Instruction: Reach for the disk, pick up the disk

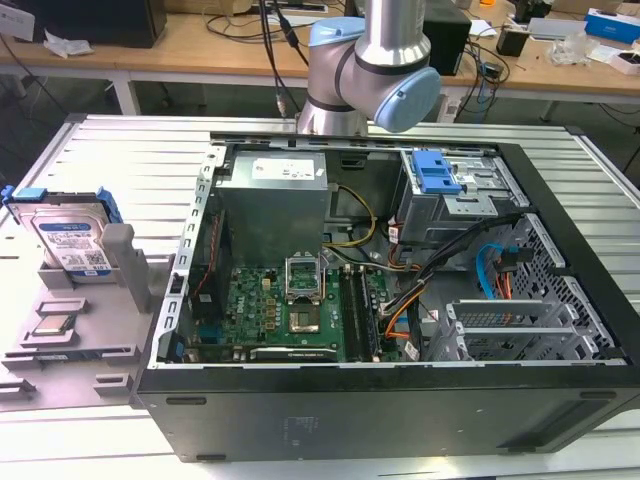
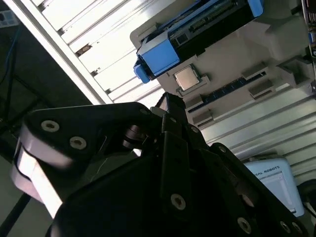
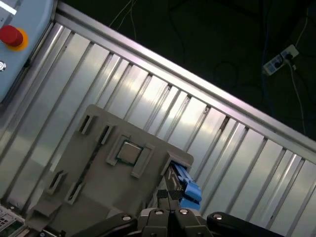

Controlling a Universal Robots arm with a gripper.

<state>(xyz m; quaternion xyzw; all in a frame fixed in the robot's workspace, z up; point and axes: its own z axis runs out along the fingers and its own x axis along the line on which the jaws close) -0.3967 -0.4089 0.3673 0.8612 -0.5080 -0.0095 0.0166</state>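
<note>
The disk [image 1: 72, 240] stands on edge in a slot of the grey tray [image 1: 95, 335], behind the chip [image 1: 52, 325], which lies flat in its own recess; standing upright likely leaves the disk's blue-framed top edge free for a grasp. In the second wrist view the gripper [image 2: 170, 101] hangs above the tray, apart from the disk; it is shut and empty. A tray post [image 1: 122, 255] rises just beside the disk and may narrow the approach; the open computer case [image 1: 400, 400] sits beside the tray.
</note>
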